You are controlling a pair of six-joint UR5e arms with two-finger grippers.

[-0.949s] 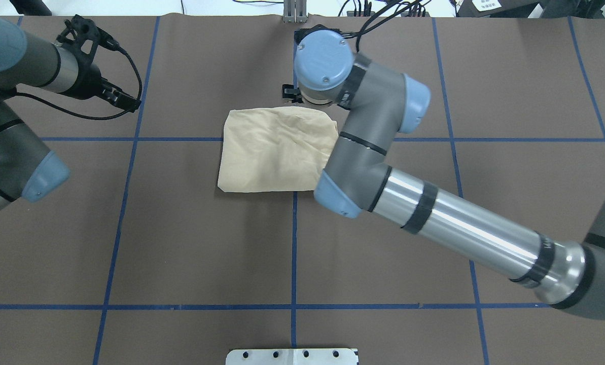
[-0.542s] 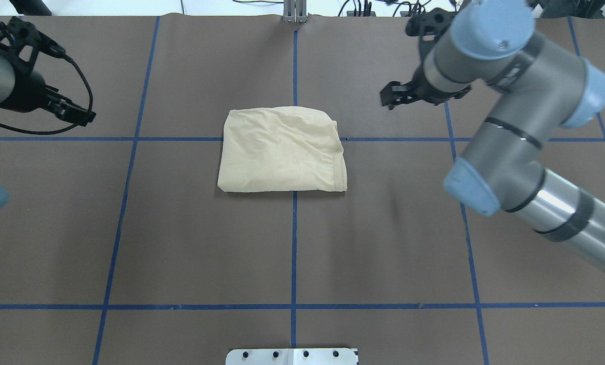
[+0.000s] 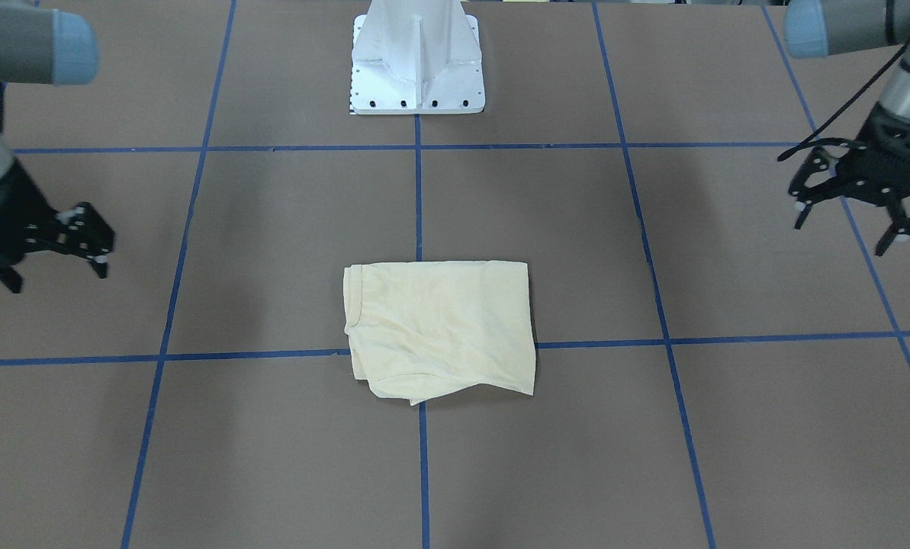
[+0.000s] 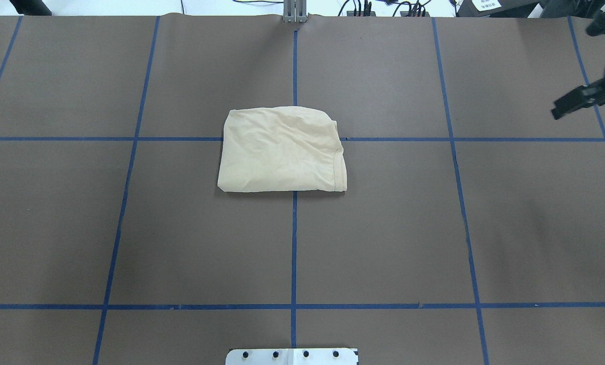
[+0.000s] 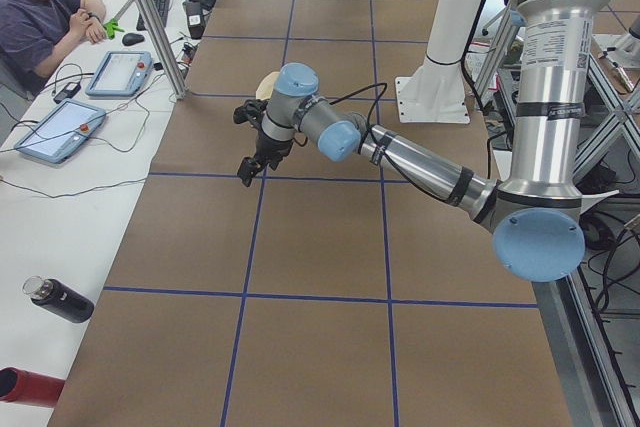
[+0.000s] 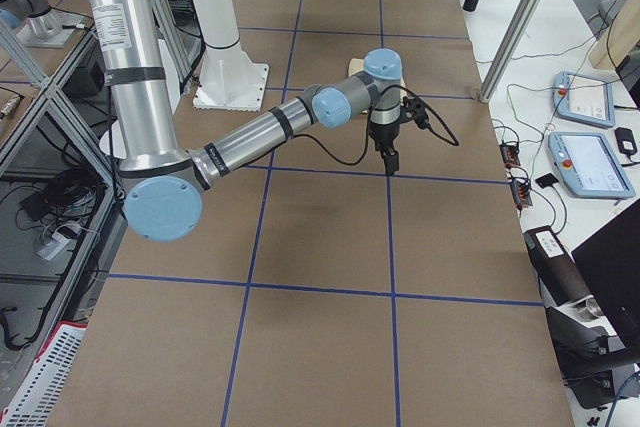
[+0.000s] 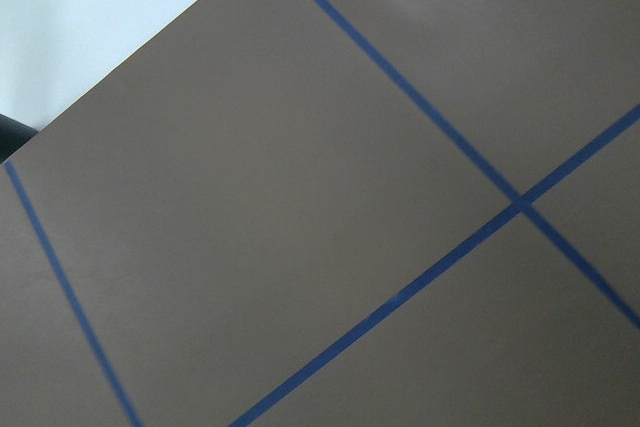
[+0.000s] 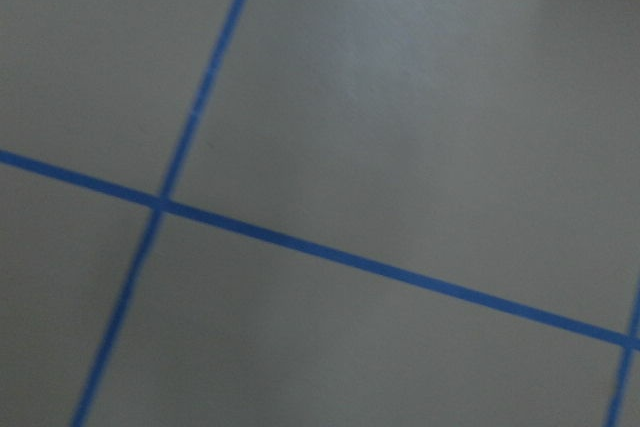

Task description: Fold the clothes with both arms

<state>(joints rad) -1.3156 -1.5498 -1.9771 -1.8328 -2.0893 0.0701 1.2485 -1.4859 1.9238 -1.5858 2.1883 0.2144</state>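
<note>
Folded shirt (image 4: 282, 152) lies at the centre of the table (image 4: 130, 228), across the blue tape lines (image 4: 293, 243).
We see the left gripper (image 3: 851, 229) and right gripper (image 3: 58, 271) both spread and holding nothing, at opposite side edges, well apart from the shirt.

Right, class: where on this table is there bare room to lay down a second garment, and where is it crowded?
Bare: the squares between the shirt and the base, and those either side of the shirt, out to the left gripper and right gripper. Crowded: only the centre, under the shirt, and near both grippers.
</note>
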